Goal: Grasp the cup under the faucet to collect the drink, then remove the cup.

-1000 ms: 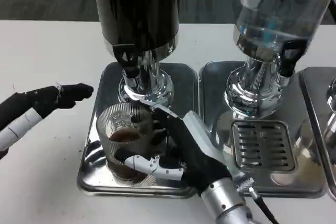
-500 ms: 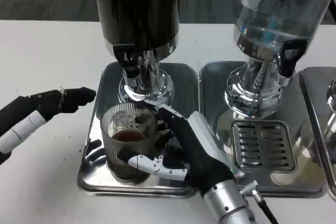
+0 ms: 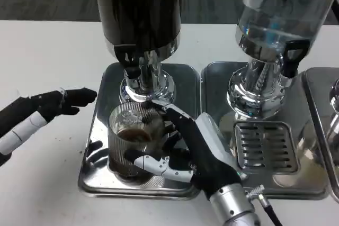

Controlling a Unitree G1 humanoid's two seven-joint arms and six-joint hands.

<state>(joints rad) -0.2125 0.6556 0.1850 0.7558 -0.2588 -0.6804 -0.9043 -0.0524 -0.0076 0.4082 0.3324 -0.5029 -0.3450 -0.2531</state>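
The right robot hand point(image 3: 198, 149) is wrapped around the ribbed glass cup point(image 3: 132, 138), which holds some dark drink and sits on the steel tray point(image 3: 92, 175) just below the dark dispenser's faucet point(image 3: 131, 63). Left of that faucet, the left robot hand point(image 3: 39, 110) hovers empty, fingers loosely extended

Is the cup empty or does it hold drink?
Partly filled: dark liquid shows low inside the ribbed glass cup, gripped by the right hand.

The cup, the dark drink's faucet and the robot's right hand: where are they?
cup point(image 3: 127, 144), head view, ribbed glass side.
faucet point(image 3: 130, 61), head view, black tap handle.
right hand point(image 3: 198, 149), head view, back of hand.
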